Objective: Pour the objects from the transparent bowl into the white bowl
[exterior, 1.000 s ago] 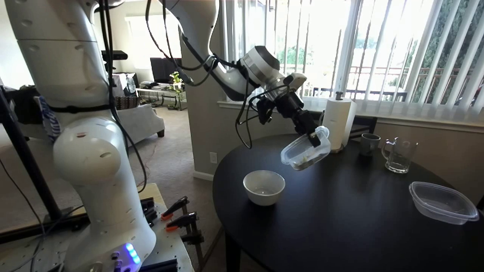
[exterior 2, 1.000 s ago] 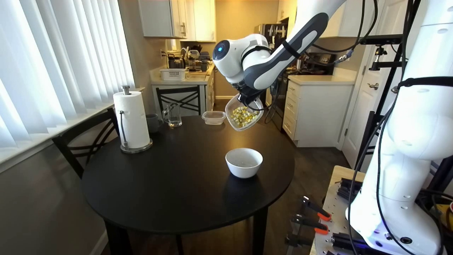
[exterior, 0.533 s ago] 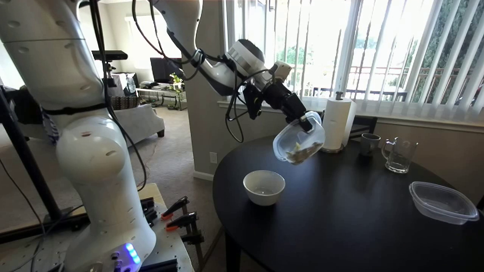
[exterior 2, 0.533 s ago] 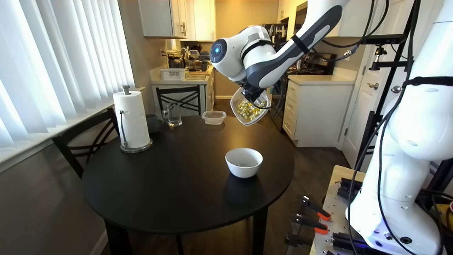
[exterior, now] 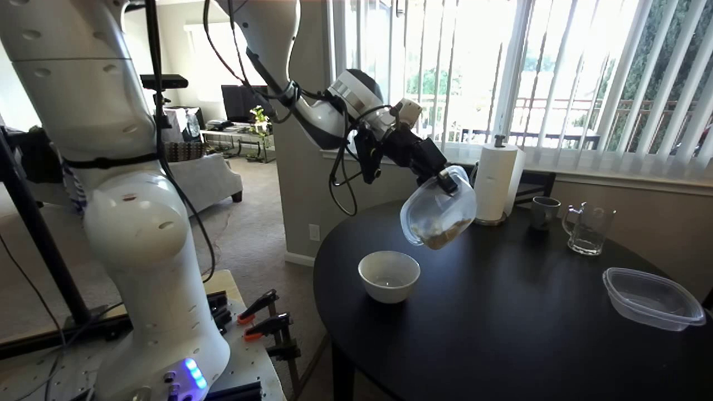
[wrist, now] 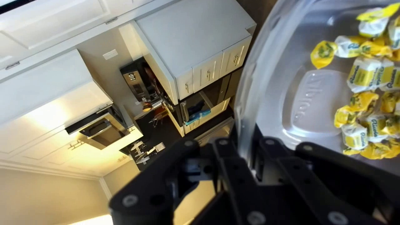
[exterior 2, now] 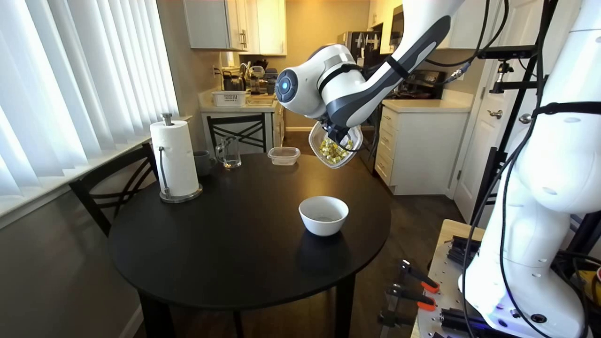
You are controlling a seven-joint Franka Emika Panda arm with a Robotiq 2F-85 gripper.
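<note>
The transparent bowl (exterior: 431,203): thin clear plastic, rounded-square outline, smooth shiny walls; raised lettering on the base, not readable. The gripper (wrist: 245,145), black, is clenched on this bowl, its jaws on either side of the rim and wall. The bowl is held up off the dark, smooth, round table (exterior 2: 225,253), near the white bowl (exterior 2: 324,226) and higher than it.

The objects (wrist: 362,76): small sweets in crinkled, twist-ended wrappers, yellow and white, several printed "Ricola". Those in sight lie inside the transparent bowl, heaped along its lower side.

Orientation: in an exterior view the transparent bowl (exterior 2: 316,141), steeply tilted, appears to turn its mouth to the camera, base away. Long axis uncertain: the outline looks nearly as broad as long. The white bowl, round, opaque and plain-sided, stands upright, mouth up. A flat clear plastic container (exterior: 640,313) sits on the table, well apart from both bowls.

Unclear: the wrist view cuts off the transparent bowl and the objects at its right edge. Pieces overlap; no count possible. In an exterior view the objects (exterior: 440,236) blur to a brownish mass seen through the plastic. The gripper covers the stretch of rim it grips.
</note>
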